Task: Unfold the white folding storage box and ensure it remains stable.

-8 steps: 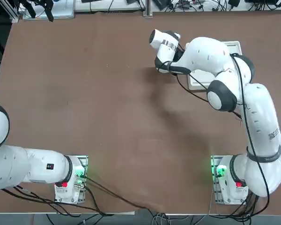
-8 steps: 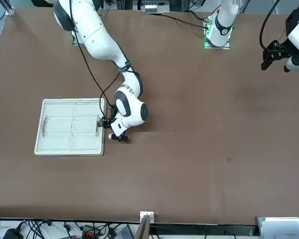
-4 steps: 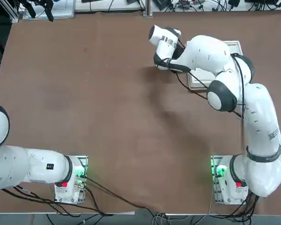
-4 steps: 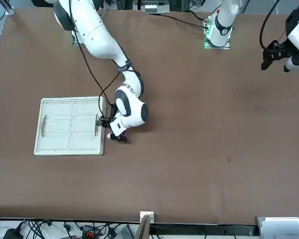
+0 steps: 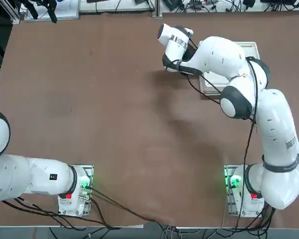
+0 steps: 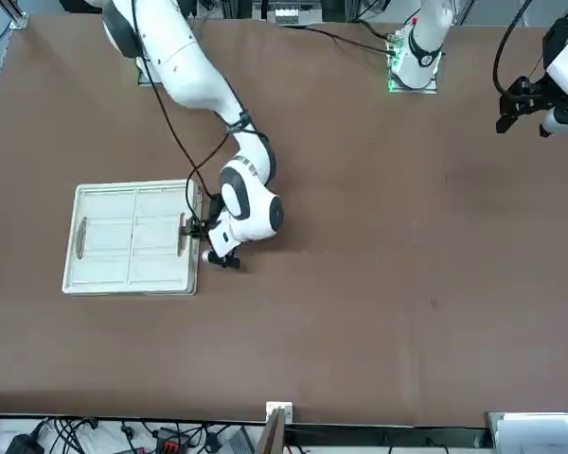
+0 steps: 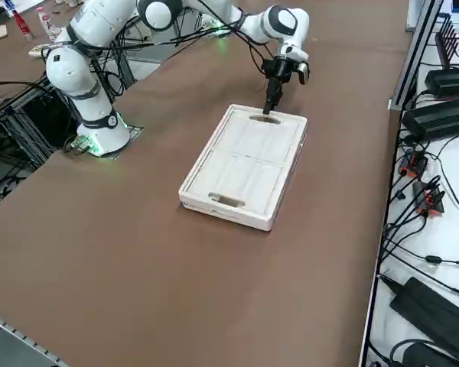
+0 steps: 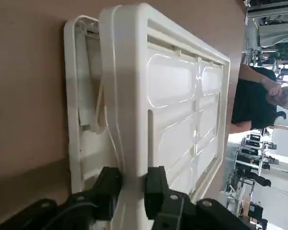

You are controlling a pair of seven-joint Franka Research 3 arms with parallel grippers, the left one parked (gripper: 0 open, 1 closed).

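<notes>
A: Item 1, at the front view's left: white folding storage box (image 6: 133,238), flat-lying on the brown table (image 6: 360,284), still to be unfolded.

B: Item 2, just rightward: right gripper (image 6: 194,228), at the box's near-arm handle side. Its 2 fingers are clamped on the thick upper rim (image 8: 126,96).

A: Handling advice?

B: Lift straight and slowly, grip square, so both ends rise evenly and the base stays down. Pulling sideways could drag the box. Once up, the side panels would need seating before release.

A: Defects of view, left to right?

B: Front view: panels concealed beneath the top; fingertips too small to read. Top view: arm across part of the box. Wrist view: a gap below the rim, folded parts inside, hinges indistinct; frame edge cuts off the near corner.
</notes>
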